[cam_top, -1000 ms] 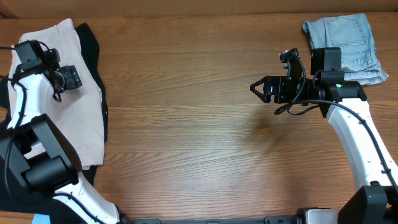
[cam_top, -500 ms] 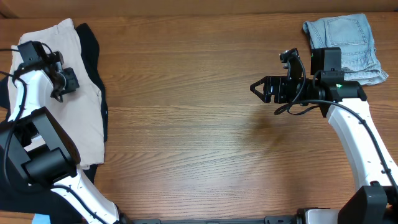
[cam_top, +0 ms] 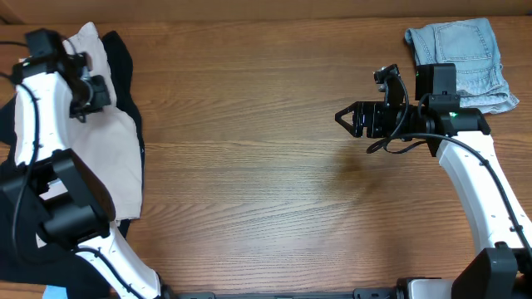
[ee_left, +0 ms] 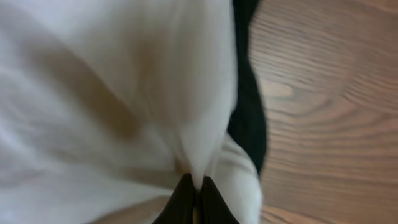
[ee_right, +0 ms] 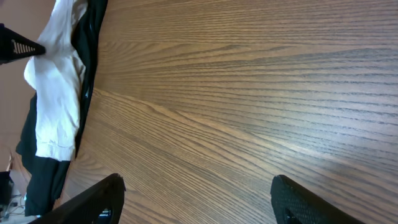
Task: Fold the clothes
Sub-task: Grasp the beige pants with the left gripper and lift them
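Note:
The cream-beige shorts [cam_top: 112, 158] lie at the table's left edge on top of a black top [cam_top: 125, 62]. My left gripper [cam_top: 93, 93] is shut on a pinched fold of the cream shorts [ee_left: 155, 106], and the cloth bunches up between its black fingertips [ee_left: 181, 198]. The black top [ee_left: 249, 118] shows beside that fold. Small light-blue denim shorts [cam_top: 461, 58] sit folded at the back right. My right gripper [cam_top: 342, 118] hangs open over bare wood, its fingers [ee_right: 93, 202] wide apart with nothing between them. The right wrist view shows the cream shorts [ee_right: 56, 93] far off.
The wooden table [cam_top: 266, 166] stretches between the two arms. The black top [cam_top: 125, 224] also peeks out below the cream shorts near the left arm's base. The right arm's white link [cam_top: 474, 183] runs down the right side.
My left gripper has closed on the cream shorts and lifted their upper part toward the back of the table, bunching the cloth. The right arm has stayed in place.

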